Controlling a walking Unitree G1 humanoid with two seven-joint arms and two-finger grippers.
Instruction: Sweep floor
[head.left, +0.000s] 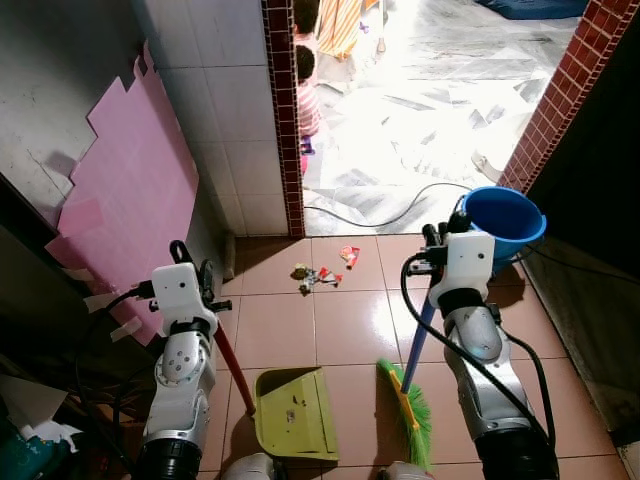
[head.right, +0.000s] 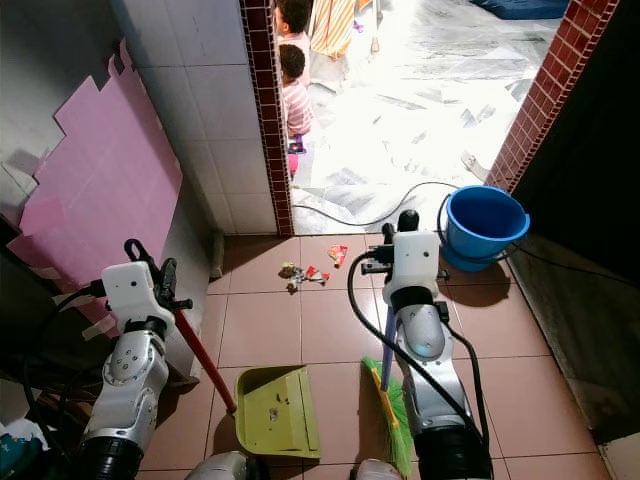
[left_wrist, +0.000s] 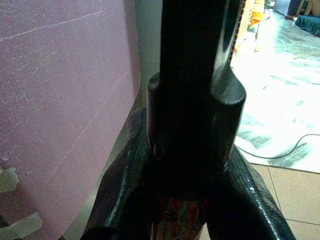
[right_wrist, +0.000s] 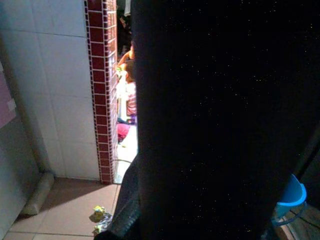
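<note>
Scraps of litter (head.left: 318, 274) lie on the brown tiles a short way inside the doorway. My left gripper (head.left: 189, 262) is shut on the top of the dustpan's red handle (head.left: 233, 366). The yellow-green dustpan (head.left: 293, 411) rests on the floor near my feet. In the left wrist view both black fingers (left_wrist: 119, 192) wrap the handle's dark cap (left_wrist: 196, 125). My right gripper (head.left: 441, 236) is shut on the broom's blue handle (head.left: 422, 336). The green broom head (head.left: 411, 405) touches the floor to the right of the dustpan. The litter lies ahead of both tools.
A blue bucket (head.left: 506, 219) stands just right of my right gripper. A pink foam board (head.left: 130, 190) leans on the left wall. A brick-edged pillar (head.left: 283, 120) and a brick wall (head.left: 560, 100) frame the doorway. A person (head.left: 306, 92) stands there. A cable (head.left: 400, 215) crosses the bright floor.
</note>
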